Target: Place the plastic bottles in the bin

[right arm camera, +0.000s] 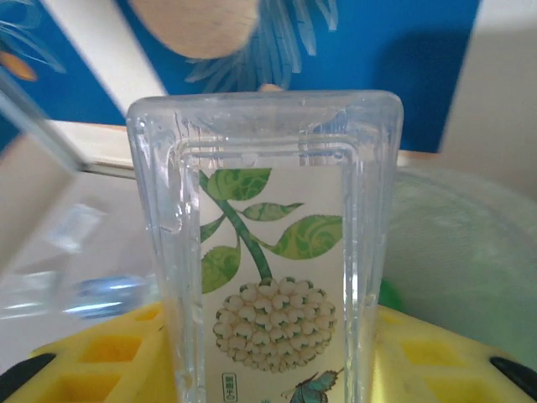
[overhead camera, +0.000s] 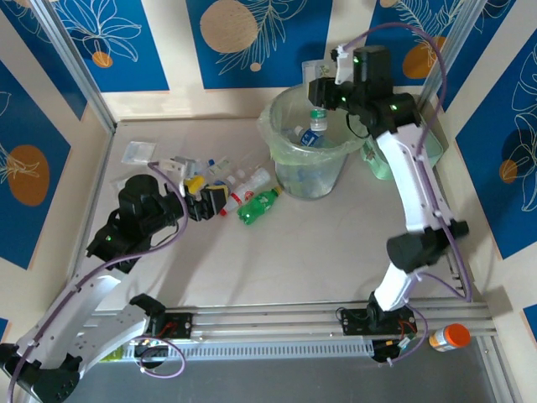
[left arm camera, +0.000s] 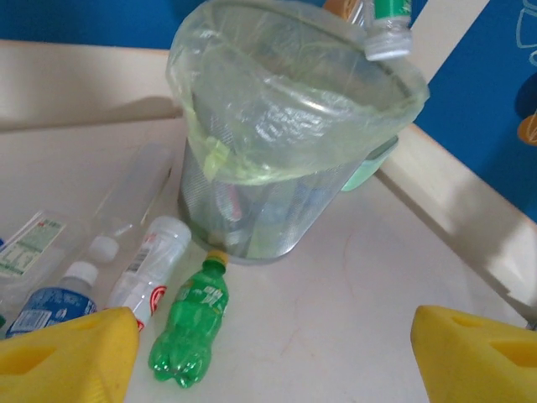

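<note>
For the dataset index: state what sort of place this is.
Probably a staged robot test cell, not a home: a table boxed in by blue leaf-print panels, two arms bolted to a metal rail, and a bag-lined bin with plastic bottles laid out beside it.
</note>
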